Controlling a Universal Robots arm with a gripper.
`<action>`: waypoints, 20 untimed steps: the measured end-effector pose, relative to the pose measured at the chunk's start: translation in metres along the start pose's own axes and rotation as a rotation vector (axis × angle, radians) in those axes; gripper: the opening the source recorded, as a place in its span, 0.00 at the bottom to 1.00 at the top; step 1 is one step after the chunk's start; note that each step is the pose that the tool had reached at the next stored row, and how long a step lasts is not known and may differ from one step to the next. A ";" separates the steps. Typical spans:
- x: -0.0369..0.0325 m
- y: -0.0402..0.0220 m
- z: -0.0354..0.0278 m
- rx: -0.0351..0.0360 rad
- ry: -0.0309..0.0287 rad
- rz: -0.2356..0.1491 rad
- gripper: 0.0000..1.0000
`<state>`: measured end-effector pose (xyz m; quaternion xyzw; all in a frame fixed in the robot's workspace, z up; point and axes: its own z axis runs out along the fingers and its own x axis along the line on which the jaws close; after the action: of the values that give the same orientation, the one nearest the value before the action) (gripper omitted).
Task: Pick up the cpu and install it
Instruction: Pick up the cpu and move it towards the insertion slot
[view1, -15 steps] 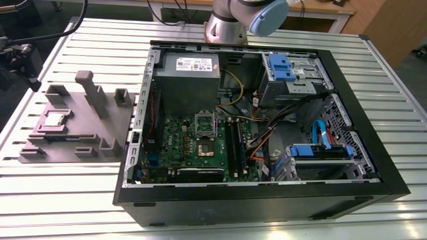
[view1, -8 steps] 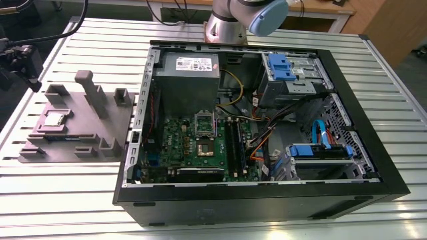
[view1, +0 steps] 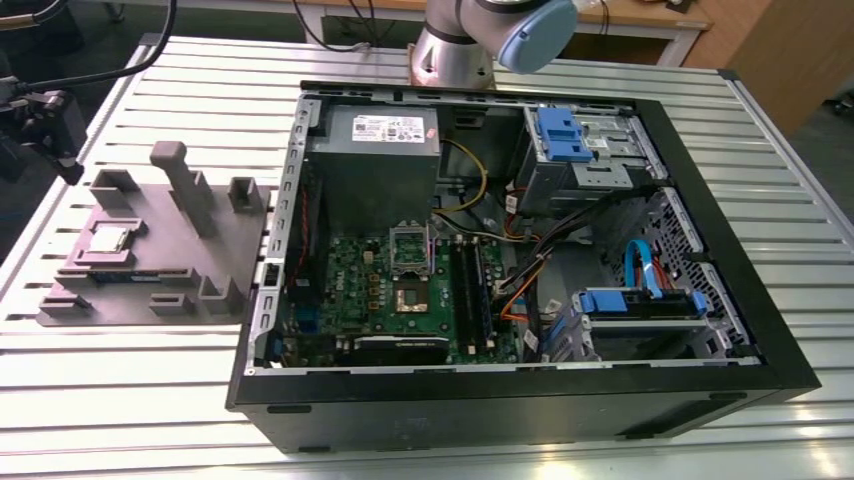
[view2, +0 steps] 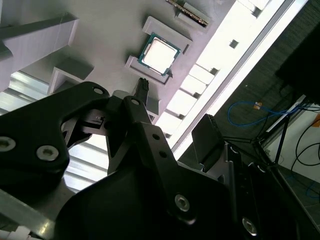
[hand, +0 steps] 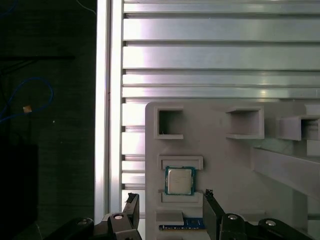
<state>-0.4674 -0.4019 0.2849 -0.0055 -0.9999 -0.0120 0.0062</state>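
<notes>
cpu (hand: 179, 180) seated in the grey tray (view1: 187, 262) — gripper (hand: 170, 196) empty
In the exterior view the tray lies on the desk (view1: 174, 100) at nine o'clock from the computer case (view1: 534, 400) — gripper fingers stand apart, up and to the left of the cpu.

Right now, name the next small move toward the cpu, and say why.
Probably close in and centre over the cpu: it lies untouched in the grey holder, while the open gripper hangs clear of it, not yet straddling it.
</notes>
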 end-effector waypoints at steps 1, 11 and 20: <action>-0.0001 0.0000 0.0002 0.0006 -0.0002 0.000 0.62; -0.0009 -0.0002 0.0127 0.0139 -0.0002 0.000 0.62; -0.0038 -0.0005 0.0281 0.0142 -0.0038 0.000 0.62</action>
<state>-0.4639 -0.4018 0.2567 -0.0056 -1.0000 -0.0049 0.0044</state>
